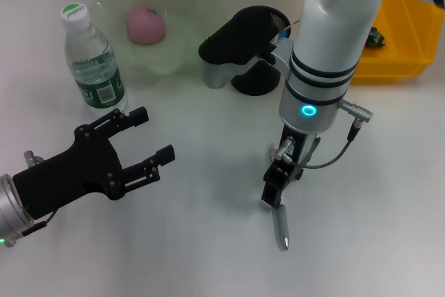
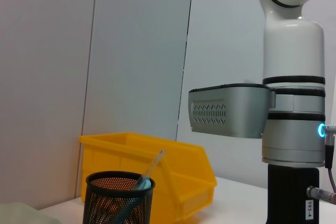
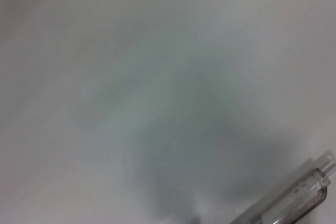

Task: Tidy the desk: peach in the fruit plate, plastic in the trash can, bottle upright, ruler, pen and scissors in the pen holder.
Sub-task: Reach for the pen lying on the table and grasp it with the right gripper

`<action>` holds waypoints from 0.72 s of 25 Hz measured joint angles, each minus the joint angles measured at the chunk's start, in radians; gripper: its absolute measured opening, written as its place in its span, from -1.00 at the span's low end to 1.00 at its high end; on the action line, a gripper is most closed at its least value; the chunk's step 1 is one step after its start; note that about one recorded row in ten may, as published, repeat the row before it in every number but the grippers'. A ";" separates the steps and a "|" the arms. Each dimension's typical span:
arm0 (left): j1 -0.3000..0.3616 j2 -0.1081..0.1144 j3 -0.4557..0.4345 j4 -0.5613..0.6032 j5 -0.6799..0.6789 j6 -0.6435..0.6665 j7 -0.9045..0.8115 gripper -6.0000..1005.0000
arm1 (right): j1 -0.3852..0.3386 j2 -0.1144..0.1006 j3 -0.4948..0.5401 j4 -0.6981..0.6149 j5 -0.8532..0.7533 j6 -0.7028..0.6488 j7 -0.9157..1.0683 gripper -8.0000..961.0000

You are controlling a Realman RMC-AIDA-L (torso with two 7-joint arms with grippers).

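1 item is left loose on the white surface (image 1: 208,241): the pen (image 1: 281,226), lying at lower center-right of the head view, pointing toward the bottom edge. The right gripper (image 1: 272,196) stands directly over its upper end, fingers down at the barrel; whether they have closed on it I cannot tell. The left gripper (image 1: 149,140) hovers at lower left, fingers spread wide, holding nothing. The peach (image 1: 145,23) sits in the fruit plate (image 1: 201,5) and the bottle (image 1: 91,60) stands upright at upper left. The pen step appears in hand; next comes a firm pinch, a lift, and carrying it to the pen holder (image 1: 259,67) at upper center.
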 joint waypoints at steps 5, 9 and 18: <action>-0.001 0.000 0.000 0.001 0.000 0.000 0.000 0.59 | 0.000 0.000 -0.002 0.000 0.002 0.000 -0.006 0.31; -0.002 0.000 0.000 0.002 0.000 0.000 0.000 0.59 | 0.000 0.000 -0.003 0.000 0.003 0.000 -0.009 0.31; -0.003 0.000 0.000 0.003 0.000 0.003 0.000 0.59 | 0.000 0.000 -0.003 0.000 0.003 0.007 -0.009 0.30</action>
